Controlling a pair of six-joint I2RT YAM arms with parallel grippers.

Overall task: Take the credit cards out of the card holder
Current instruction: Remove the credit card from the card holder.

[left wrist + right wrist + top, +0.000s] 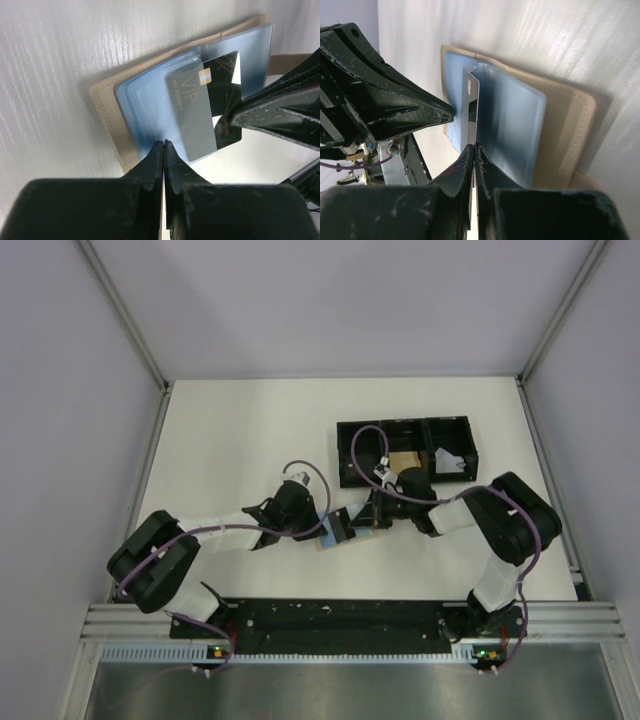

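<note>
The card holder (340,530) lies open on the table between my two grippers, tan outside with blue-grey inner panels (145,100). A grey credit card (192,115) marked VIP sticks halfway out of its pocket, with a dark shiny pattern on its other half. My left gripper (164,144) is shut on the near edge of the holder's blue panel. My right gripper (474,146) is shut on the card (471,95), seen edge-on. Its fingers (275,107) reach the card from the right in the left wrist view.
A black three-compartment tray (352,430) stands behind the grippers, with an orange-tan block (403,460) in its middle compartment and a pale object (448,462) in its right one. Grey walls enclose the table on three sides.
</note>
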